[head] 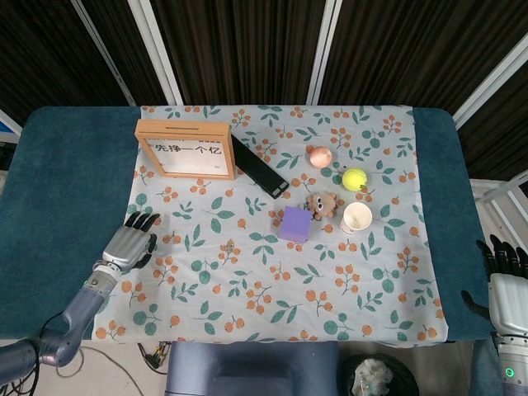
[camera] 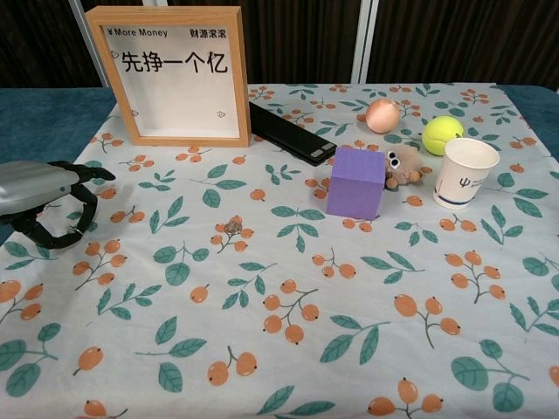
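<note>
In the head view, the left hand [head: 128,245] is over the left edge of the flowered tablecloth [head: 247,280], fingers apart and holding nothing. The wooden picture frame with Chinese writing [head: 185,149] stands well beyond its fingertips. The right hand [head: 505,279] is off the table at the right, fingers spread, partly cut by the picture border.

In the chest view, only the left hand [camera: 44,196] shows, fingers curved down with nothing in them; the frame [camera: 175,76] is up and to the right of them. The wrist is cut off.
</note>
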Robot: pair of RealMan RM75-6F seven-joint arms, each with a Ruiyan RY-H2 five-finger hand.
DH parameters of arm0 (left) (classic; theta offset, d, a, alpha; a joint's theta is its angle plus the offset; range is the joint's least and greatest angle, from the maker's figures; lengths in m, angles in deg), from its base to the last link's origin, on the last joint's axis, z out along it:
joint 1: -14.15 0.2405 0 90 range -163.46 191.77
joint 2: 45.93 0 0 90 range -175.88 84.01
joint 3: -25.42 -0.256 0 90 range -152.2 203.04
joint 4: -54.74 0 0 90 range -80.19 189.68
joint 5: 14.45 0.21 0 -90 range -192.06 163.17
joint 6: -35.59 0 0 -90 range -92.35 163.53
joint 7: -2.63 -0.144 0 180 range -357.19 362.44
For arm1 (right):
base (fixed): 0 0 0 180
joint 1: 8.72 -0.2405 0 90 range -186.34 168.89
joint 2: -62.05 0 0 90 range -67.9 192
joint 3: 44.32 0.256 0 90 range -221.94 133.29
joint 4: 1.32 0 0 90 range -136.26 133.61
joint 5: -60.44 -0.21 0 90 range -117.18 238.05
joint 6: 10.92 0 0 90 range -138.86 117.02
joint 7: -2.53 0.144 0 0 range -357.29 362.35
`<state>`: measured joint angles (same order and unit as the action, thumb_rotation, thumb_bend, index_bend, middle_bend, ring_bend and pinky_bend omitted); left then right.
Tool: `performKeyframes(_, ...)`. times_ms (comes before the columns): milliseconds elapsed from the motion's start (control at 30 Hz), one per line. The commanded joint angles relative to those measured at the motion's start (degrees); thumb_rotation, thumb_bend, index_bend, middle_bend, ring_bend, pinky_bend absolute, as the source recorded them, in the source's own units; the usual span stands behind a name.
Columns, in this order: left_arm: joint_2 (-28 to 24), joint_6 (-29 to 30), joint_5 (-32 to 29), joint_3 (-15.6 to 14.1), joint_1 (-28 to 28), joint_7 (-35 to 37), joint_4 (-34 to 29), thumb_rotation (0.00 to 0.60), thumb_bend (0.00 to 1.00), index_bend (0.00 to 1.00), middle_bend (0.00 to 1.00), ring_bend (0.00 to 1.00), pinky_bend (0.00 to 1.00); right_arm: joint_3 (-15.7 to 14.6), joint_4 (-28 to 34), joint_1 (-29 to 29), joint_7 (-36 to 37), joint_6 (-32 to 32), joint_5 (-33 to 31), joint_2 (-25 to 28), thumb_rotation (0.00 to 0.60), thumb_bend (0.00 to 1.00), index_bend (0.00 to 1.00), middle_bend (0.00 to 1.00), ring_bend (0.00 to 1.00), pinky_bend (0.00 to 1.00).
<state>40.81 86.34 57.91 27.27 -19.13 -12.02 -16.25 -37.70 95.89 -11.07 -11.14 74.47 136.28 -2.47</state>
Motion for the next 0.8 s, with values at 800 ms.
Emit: performKeyframes(800,-35.1,-4.4,-12.0,16.4,-8.1,3.9,-30.1,0.600,0.62,0.63,0.04,0.00,0.00,0.7,0.5,-0.2,0.7,-0.2,-1.3,-0.3,0.600,0.26,0.13,0.03,0.00,0.00)
